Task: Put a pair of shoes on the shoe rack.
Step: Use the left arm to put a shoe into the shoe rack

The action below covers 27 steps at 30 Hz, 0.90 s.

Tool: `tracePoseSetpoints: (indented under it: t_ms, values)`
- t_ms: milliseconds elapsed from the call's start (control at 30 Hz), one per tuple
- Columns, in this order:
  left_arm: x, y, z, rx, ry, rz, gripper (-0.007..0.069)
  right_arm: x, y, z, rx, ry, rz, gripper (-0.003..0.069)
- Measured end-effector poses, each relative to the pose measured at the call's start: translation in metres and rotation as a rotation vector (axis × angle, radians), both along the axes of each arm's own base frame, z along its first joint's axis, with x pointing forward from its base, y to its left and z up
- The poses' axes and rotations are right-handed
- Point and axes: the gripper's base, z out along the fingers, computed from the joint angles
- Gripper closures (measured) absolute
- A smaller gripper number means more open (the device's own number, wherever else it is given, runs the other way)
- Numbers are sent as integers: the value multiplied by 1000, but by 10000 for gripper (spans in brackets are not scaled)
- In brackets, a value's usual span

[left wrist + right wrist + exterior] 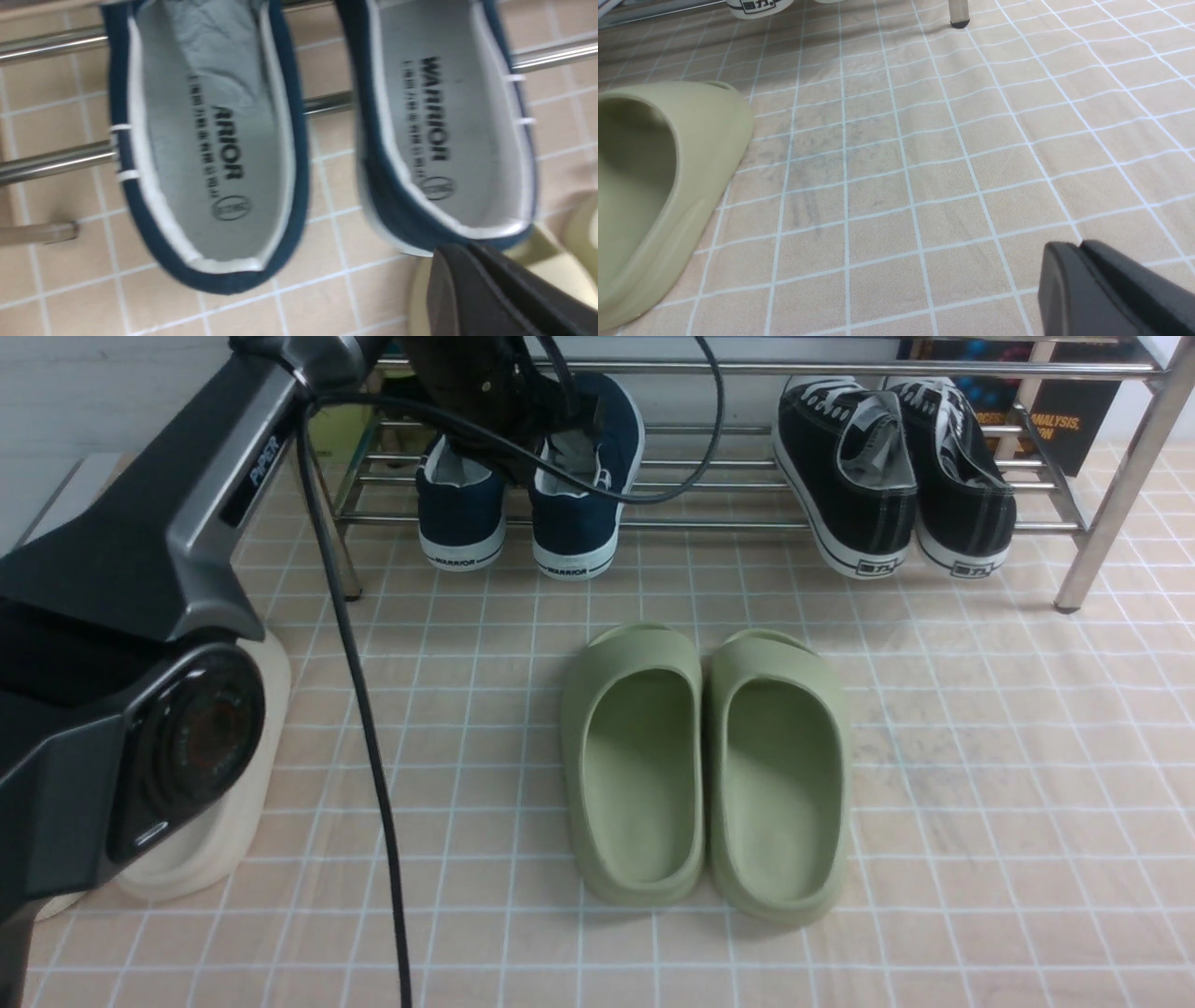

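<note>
One chrome shoe rack (700, 525) holds two navy canvas slip-ons (571, 527) at its left end, heels outward. They have white "WARRIOR" soles and grey-white insoles. Two black lace-up sneakers (868, 504) sit beside them. Two olive foam slides (635, 756) lie on the floor. The left gripper (467, 254) and right gripper (1078, 247) have their jaws closed, empty.

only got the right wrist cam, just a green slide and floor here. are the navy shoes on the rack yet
Observer: yes, both navy shoes sit on the rack, heels overhanging its front bar.
Operator: where on it
Observer: its left end; black lace-ups take the right end.
Operator: left arm holding one
Observer: no, the left wrist view shows its jaws together and empty, close by one heel.
</note>
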Motion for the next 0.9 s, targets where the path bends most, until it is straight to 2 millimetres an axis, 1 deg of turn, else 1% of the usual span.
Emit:
tracePoseSetpoints:
  t_ms: [67,100,133,200,300,333,633,867,900]
  values:
    - [-1,-2,1,-18,5,-21,574,0,0,0,0,0,0,622]
    - [-1,-4,-2,-26,14,-29,573,0,0,0,0,0,0,622]
    - [1,-5,-6,-34,26,-33,573,0,0,0,0,0,0,620]
    - [5,-9,-21,-45,62,-32,573,0,0,0,0,0,0,617]
    - [9,-12,-35,-51,94,-34,571,0,0,0,0,0,0,612]
    - [9,-12,-36,-50,96,-33,571,0,0,0,0,0,0,610]
    - [11,-10,-35,-28,78,-15,569,0,0,0,0,0,0,599]
    - [7,-5,-20,-6,43,20,563,0,0,0,0,0,0,595]
    - [4,-3,-13,4,26,25,563,0,0,0,0,0,0,595]
